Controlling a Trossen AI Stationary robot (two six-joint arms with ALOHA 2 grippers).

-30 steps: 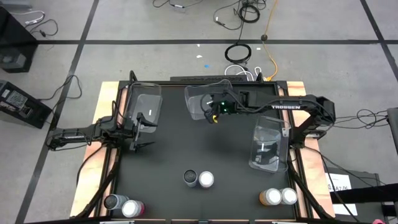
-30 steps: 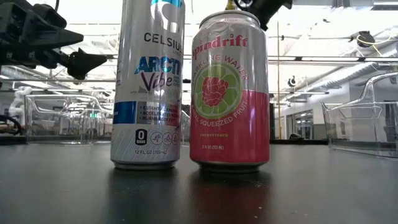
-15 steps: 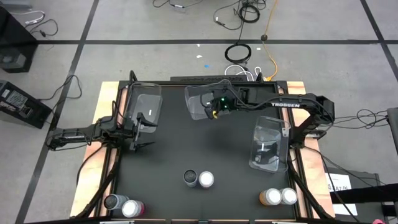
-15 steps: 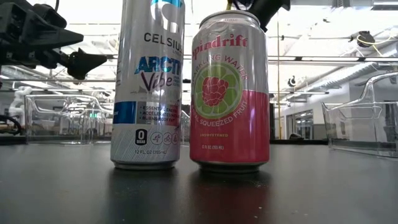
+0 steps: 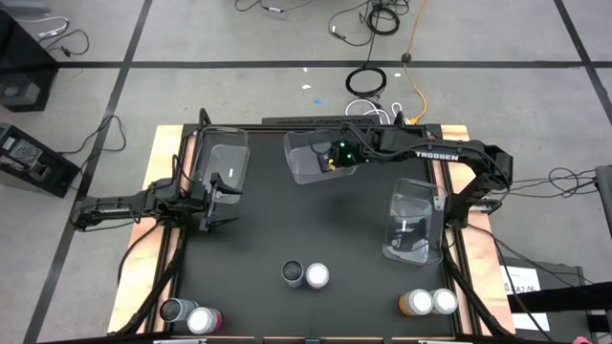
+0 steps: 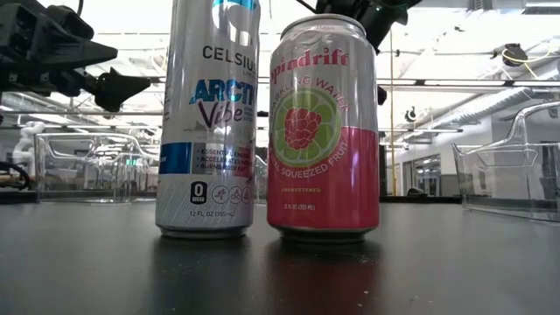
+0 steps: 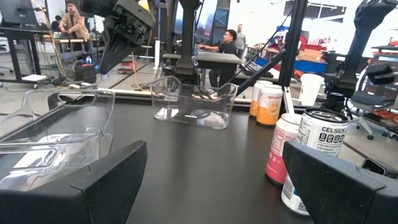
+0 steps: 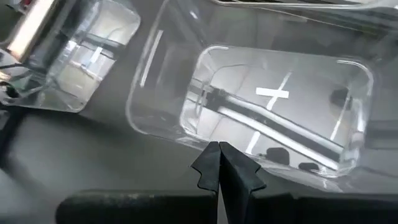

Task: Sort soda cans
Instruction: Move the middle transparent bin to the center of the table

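The right gripper (image 5: 331, 162), clenched and empty, has drifted toward twelve o'clock, over the middle bin (image 5: 311, 158). The left gripper (image 5: 222, 201) waits spread at nine o'clock. All six cans (image 5: 306, 275) remain unsorted, so sorting has barely begun.

Three clear bins (image 5: 223, 164) on black table (image 5: 287, 220)

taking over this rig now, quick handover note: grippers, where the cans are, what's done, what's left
Left gripper: open, empty, beside the left bin.
Right gripper: shut, empty, above the middle bin at the table's far edge.
Cans: grey and pink pair at centre front; a second pair at the front left corner; a third pair at the front right corner.
Done: no can shows inside any bin, though the right bin is hard to read.
Left: all six cans to sort.
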